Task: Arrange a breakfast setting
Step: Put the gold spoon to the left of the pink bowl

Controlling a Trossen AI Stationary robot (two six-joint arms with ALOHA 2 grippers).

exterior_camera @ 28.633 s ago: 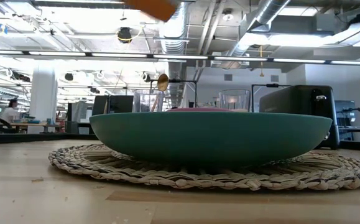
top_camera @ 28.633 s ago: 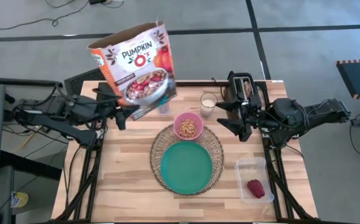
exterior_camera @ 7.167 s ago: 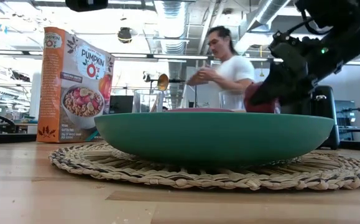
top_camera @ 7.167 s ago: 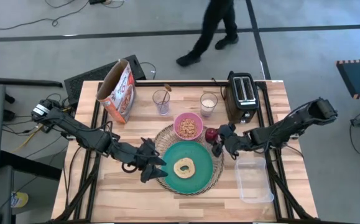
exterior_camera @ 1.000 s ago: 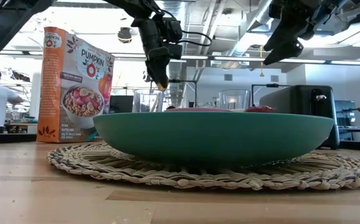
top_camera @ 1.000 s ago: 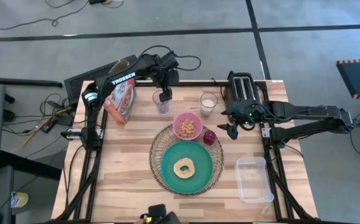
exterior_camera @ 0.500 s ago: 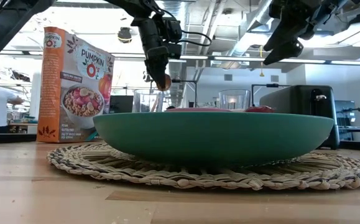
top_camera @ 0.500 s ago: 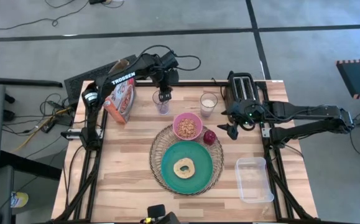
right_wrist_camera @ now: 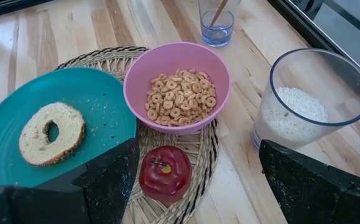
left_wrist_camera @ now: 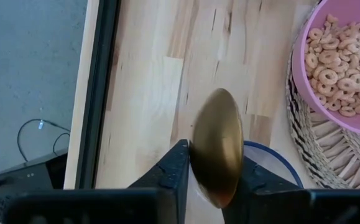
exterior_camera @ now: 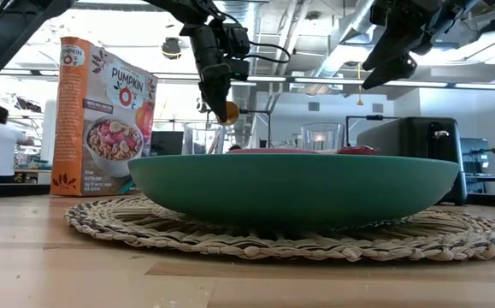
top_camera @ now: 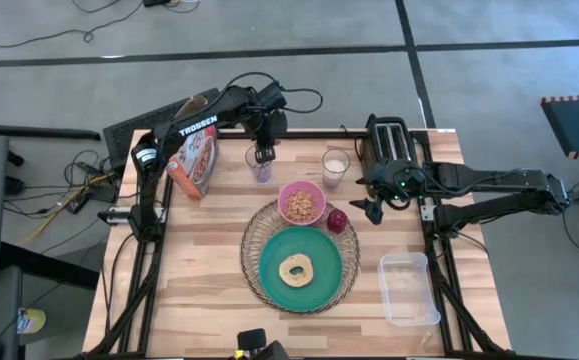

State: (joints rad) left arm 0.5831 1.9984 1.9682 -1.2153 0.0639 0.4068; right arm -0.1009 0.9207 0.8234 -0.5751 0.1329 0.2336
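1. High view shows the left gripper (top_camera: 263, 153) poised directly above a small clear glass (top_camera: 259, 165), which stands just behind the pink bowl (top_camera: 303, 203) on the cereal-box side.
2. Its fingers are pinched on the small spoon (left_wrist_camera: 217, 147): in the left wrist view the golden spoon bowl sits squeezed between the two dark fingers, and in the low view the same spoon bowl (exterior_camera: 230, 110) shows at the fingertips above the glass rim.
3. I'd judge the spoon's long axis runs roughly upright, handle hanging down into the glass, though the handle is hidden from where I look.
4. The relation that matters: the pink bowl, filled with cereal, lies just forward of the gripper and toward the toaster (top_camera: 390, 147), so the spoon probably must be carried that short way once it clears the glass.
5. The left arm is plainly the nearer one for that job.
6. Forward of the pink bowl, the tan bagel (top_camera: 296, 268) lies on the teal plate (top_camera: 324, 258), which sits on the round woven placemat (top_camera: 252, 244); the dark red fruit (top_camera: 337, 220) rests beside the bowl.
7. The right gripper (top_camera: 371, 197) waits spread wide, just beyond the fruit from the bowl, holding nothing.
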